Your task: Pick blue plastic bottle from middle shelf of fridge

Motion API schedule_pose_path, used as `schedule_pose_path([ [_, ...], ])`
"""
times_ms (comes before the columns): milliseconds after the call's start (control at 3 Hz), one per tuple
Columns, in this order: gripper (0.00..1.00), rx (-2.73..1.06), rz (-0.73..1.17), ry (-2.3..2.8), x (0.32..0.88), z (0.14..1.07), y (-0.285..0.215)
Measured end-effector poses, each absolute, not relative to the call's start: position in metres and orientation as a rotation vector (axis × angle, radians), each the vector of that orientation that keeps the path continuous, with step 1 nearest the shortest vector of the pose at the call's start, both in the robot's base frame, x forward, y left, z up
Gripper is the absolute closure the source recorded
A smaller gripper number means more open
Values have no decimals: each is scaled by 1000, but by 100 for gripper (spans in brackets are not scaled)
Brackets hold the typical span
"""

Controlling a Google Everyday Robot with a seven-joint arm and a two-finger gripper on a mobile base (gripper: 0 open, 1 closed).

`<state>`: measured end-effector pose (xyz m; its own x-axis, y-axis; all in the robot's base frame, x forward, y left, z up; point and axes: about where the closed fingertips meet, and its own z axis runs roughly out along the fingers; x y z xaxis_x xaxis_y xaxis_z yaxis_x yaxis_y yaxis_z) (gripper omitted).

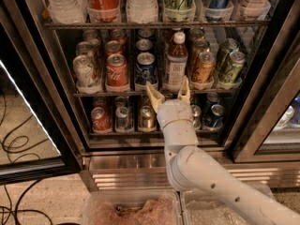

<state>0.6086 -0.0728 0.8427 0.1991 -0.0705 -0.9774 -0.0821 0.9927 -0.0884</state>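
Observation:
The fridge (pixel 262 86) stands open in front of me. On its middle shelf (pixel 101 94), a small bottle with a white cap, dark drink and pale label, the blue plastic bottle (pixel 176 62), stands between a blue can (pixel 146 70) and a gold can (pixel 203 68). My gripper (pixel 168 91) is open just below and in front of the bottle, its two tan fingertips (pixel 153 92) spread at the shelf's front edge. Nothing sits between them. The white arm (pixel 197 172) rises from the lower right.
A red cola can (pixel 116 72), a pale can (pixel 85 72) and green cans (pixel 231 67) share the middle shelf. Large bottles and cans fill the rack above (pixel 140 3); more cans (pixel 101 120) stand below. The glass door (pixel 28 139) swings out left. Two clear bins (pixel 133 210) lie underneath.

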Motion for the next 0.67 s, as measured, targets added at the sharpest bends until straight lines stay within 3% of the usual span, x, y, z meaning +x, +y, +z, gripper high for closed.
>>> schedule_pose_path([
  [333, 29, -108, -11, 1367, 613, 842, -79],
  [667, 39, -74, -39, 1345, 619, 849, -90],
])
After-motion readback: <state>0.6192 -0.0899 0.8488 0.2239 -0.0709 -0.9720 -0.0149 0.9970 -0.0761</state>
